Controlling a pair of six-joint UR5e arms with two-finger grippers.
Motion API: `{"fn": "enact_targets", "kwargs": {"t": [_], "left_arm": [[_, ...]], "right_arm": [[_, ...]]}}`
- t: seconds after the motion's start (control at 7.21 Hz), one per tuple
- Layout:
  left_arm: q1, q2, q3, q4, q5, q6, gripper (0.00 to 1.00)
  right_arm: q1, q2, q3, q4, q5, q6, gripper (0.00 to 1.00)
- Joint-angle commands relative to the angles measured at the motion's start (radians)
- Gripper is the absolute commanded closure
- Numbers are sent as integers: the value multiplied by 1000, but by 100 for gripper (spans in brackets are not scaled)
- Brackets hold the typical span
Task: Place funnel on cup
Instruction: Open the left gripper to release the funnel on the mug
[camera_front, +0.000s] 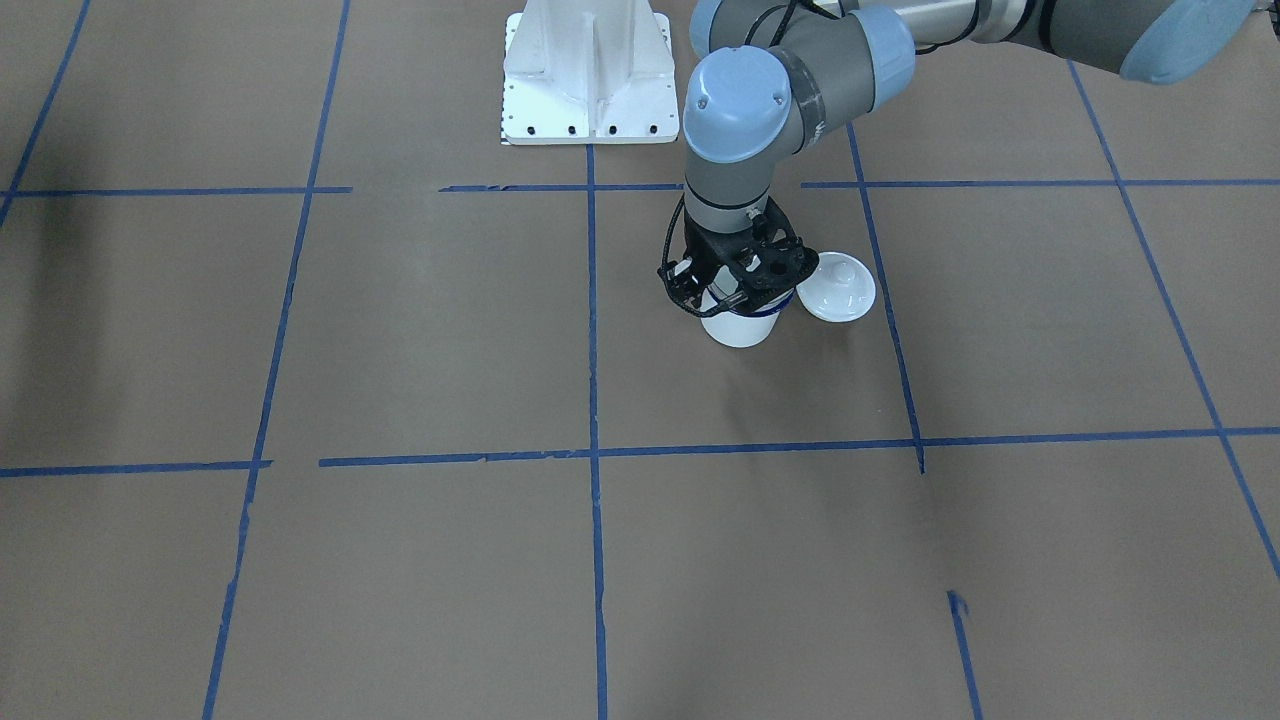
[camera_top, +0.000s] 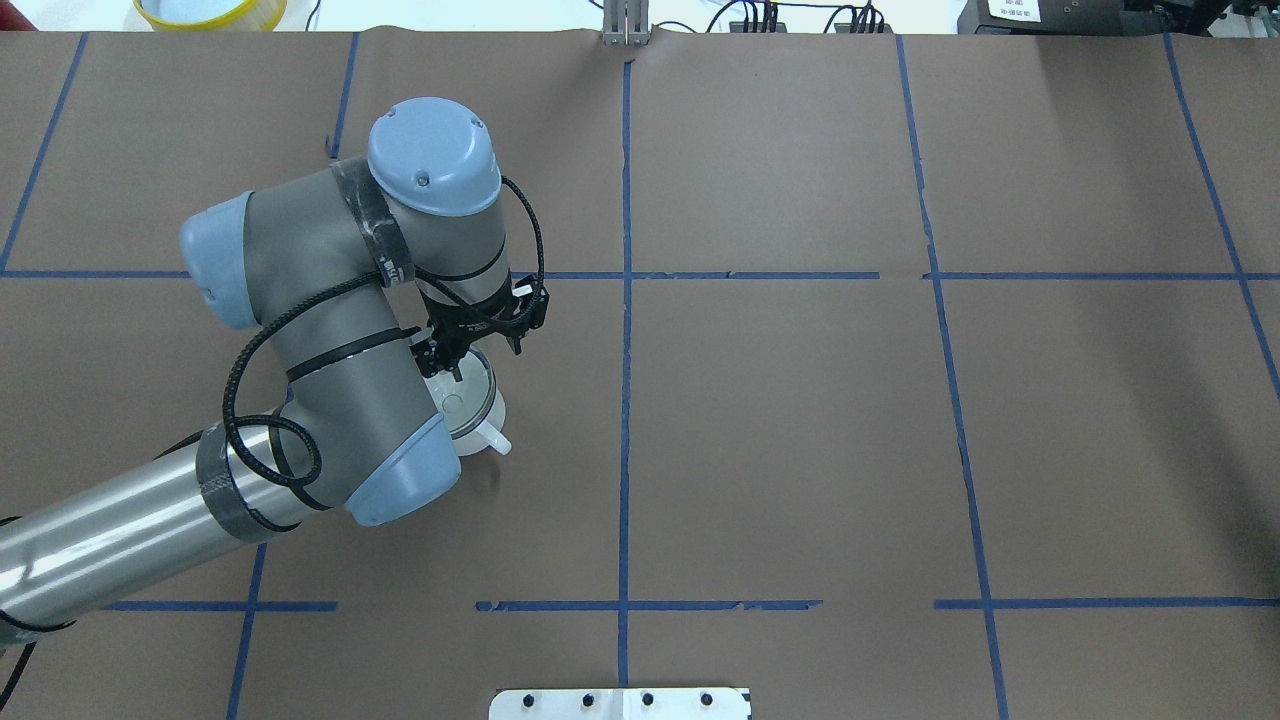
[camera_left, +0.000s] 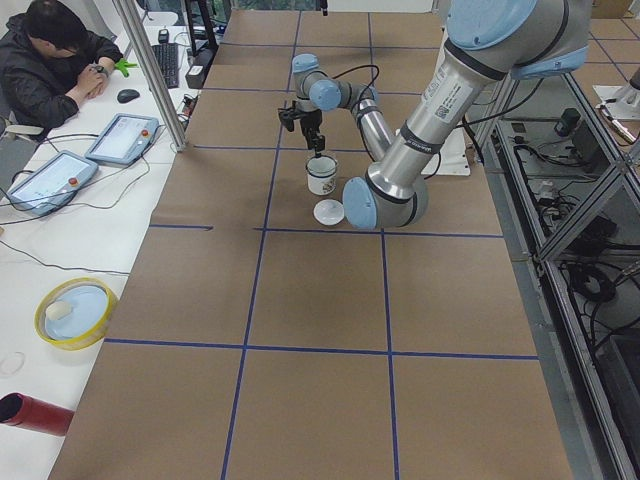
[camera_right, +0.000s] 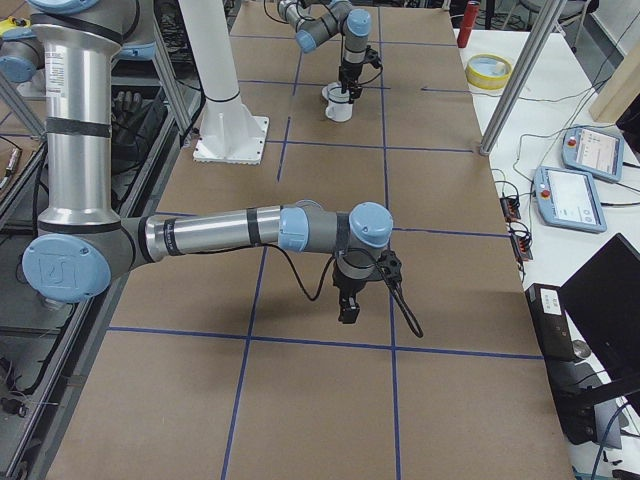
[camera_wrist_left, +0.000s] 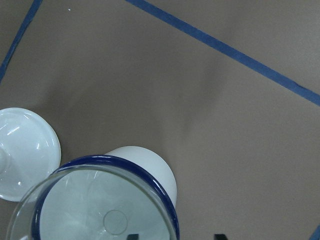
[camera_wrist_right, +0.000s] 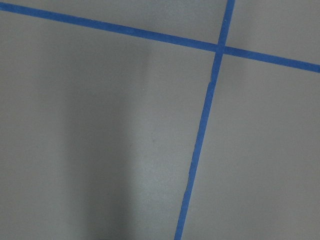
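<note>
The cup (camera_front: 742, 330), a white mug with a dark blue rim, stands on the brown table next to a blue tape line. The clear funnel (camera_wrist_left: 100, 210) sits in its mouth, its round rim standing above the mug's rim (camera_wrist_left: 150, 177). My left gripper (camera_front: 725, 295) hangs straight down over the cup. In the left wrist view its two dark fingertips (camera_wrist_left: 132, 236) stand apart, one inside the funnel's rim and one outside, so it is open (camera_wrist_left: 175, 236). My right gripper (camera_right: 347, 312) hovers far off over bare table. I cannot tell if it is open or shut.
A white round lid with a knob (camera_front: 838, 287) lies on the table right beside the cup. The white robot base (camera_front: 590, 75) stands at the table's robot side. A yellow-rimmed dish (camera_left: 75, 312) and operators' tablets sit beyond the table's far edge.
</note>
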Motion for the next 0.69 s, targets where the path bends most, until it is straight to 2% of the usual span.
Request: {"fn": "enact_targets", "kwargs": {"t": [0.0,0.28,0.42,0.55], "left_arm": [[-32,104,-152,-1,1,170,0],[-227,298,-240,-120,-13,584,0],[-333,410,-236,-213,-57,768,0],[-450,514,-229,-286,-144,978,0]], "right_arm": [[0,0,0,0,0,0,0],[0,0,0,0,0,0,0],[0,0,0,0,0,0,0],[0,0,0,0,0,0,0]]}}
